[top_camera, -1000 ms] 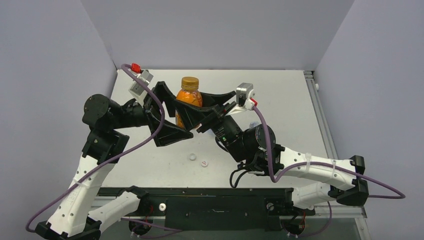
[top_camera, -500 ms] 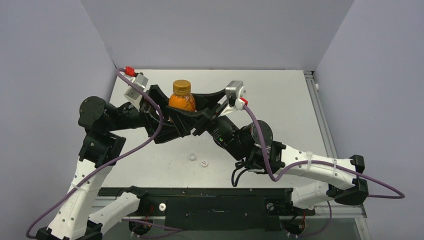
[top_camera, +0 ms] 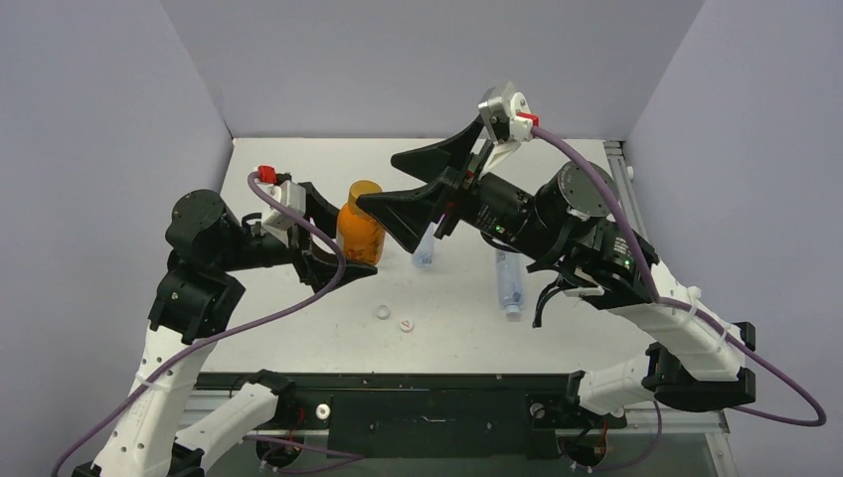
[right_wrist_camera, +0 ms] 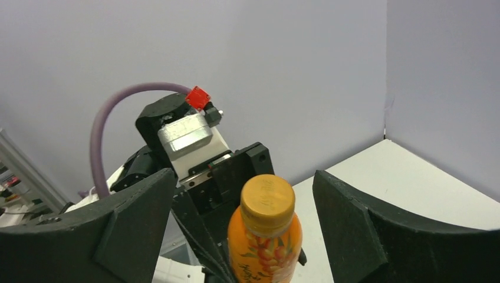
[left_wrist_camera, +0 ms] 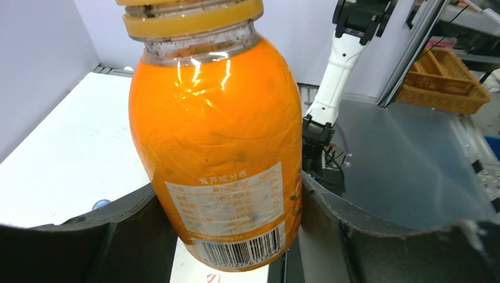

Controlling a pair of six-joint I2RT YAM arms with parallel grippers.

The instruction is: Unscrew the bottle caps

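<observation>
My left gripper point(top_camera: 341, 238) is shut on the squat orange bottle point(top_camera: 360, 235), its black fingers point(left_wrist_camera: 121, 236) pressing the labelled body point(left_wrist_camera: 218, 147) from both sides. The golden-brown cap point(top_camera: 364, 191) sits on the bottle's neck. My right gripper point(top_camera: 379, 180) hangs open above and to the right of that cap, touching nothing. In the right wrist view the cap point(right_wrist_camera: 268, 202) lies between and beyond the spread fingers point(right_wrist_camera: 359, 221). Two white caps point(top_camera: 383, 312) point(top_camera: 405, 324) lie loose on the table.
A short clear bottle with a blue label point(top_camera: 424, 246) stands right of the orange one. A taller clear bottle point(top_camera: 509, 283) is under the right arm. Grey walls close the white table point(top_camera: 557, 179) on three sides. A wicker basket point(left_wrist_camera: 451, 82) sits beyond the near edge.
My left gripper has shut on the orange bottle and drawn it slightly nearer. My right gripper has opened wide, risen and pulled back to the right, uncovering the two clear bottles.
</observation>
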